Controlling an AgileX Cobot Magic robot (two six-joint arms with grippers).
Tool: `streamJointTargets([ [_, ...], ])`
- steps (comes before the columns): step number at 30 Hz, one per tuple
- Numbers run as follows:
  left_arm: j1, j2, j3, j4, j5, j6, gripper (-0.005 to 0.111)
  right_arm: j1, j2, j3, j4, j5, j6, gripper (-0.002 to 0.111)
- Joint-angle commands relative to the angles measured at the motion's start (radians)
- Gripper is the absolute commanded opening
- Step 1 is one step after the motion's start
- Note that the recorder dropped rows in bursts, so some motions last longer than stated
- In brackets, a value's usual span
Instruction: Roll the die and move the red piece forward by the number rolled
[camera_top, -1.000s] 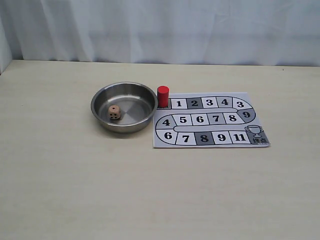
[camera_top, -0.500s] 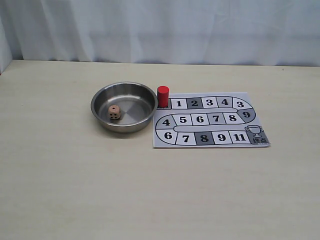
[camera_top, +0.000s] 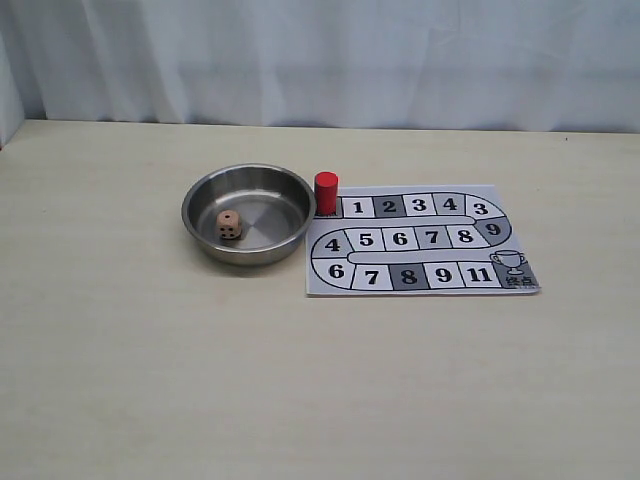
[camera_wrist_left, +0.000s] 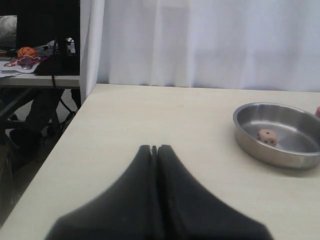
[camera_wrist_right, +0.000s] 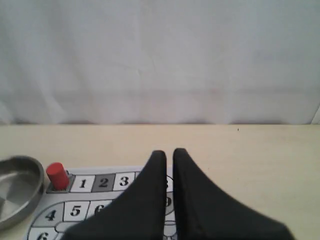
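The tan die (camera_top: 229, 225) lies inside a round steel bowl (camera_top: 200, 200) left of a paper game board (camera_top: 525, 240). The red piece (camera_top: 326, 192) stands upright on the board's start square, beside square 1. Neither arm shows in the exterior view. In the left wrist view my left gripper (camera_wrist_left: 154, 148) is shut and empty over bare table, with the bowl (camera_wrist_left: 250, 145) and die (camera_wrist_left: 268, 137) well off to one side. In the right wrist view my right gripper (camera_wrist_right: 169, 152) has its fingers nearly together with nothing between them, above the board (camera_wrist_right: 90, 212); the red piece (camera_wrist_right: 57, 175) stands apart from it.
A white curtain (camera_top: 320, 60) backs the table's far edge. The left wrist view shows the table's side edge (camera_wrist_left: 60, 145) with a drop to the floor and a cluttered desk (camera_wrist_left: 30, 60) beyond.
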Motion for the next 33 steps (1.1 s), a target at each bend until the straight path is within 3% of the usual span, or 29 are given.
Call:
streamJointTargets([
  [1, 0.000, 0.000, 0.002, -0.004, -0.013, -0.003, 0.000, -0.001, 0.146, -0.054, 0.037, 0.042, -0.119, 0.015],
  [7, 0.000, 0.000, 0.002, -0.004, -0.013, -0.003, 0.000, -0.001, 0.333, -0.137, 0.322, 0.167, -0.416, 0.048],
  [11, 0.000, 0.000, 0.002, -0.004, -0.013, -0.003, 0.000, 0.007, 0.471, -0.217, 0.450, 0.316, -0.538, 0.049],
  [14, 0.000, 0.000, 0.002, -0.004, -0.013, -0.003, 0.000, 0.077, 0.555, -0.266, 0.399, 0.325, -0.538, 0.049],
  [22, 0.000, 0.000, 0.002, -0.004, -0.013, -0.003, 0.000, 0.357, 0.814, -0.458, 0.209, 0.261, -0.324, 0.049],
  [25, 0.000, 0.000, 0.002, -0.004, -0.013, -0.003, 0.000, 0.411, 0.901, -0.535, 0.146, 0.278, -0.242, 0.057],
  [26, 0.000, 0.000, 0.002, -0.004, -0.013, -0.003, 0.000, 0.441, 0.961, -0.585, 0.141, 0.277, -0.208, 0.066],
  [33, 0.000, 0.000, 0.002, -0.004, -0.013, -0.003, 0.000, 0.561, 1.207, -0.816, 0.102, 0.277, -0.081, 0.064],
])
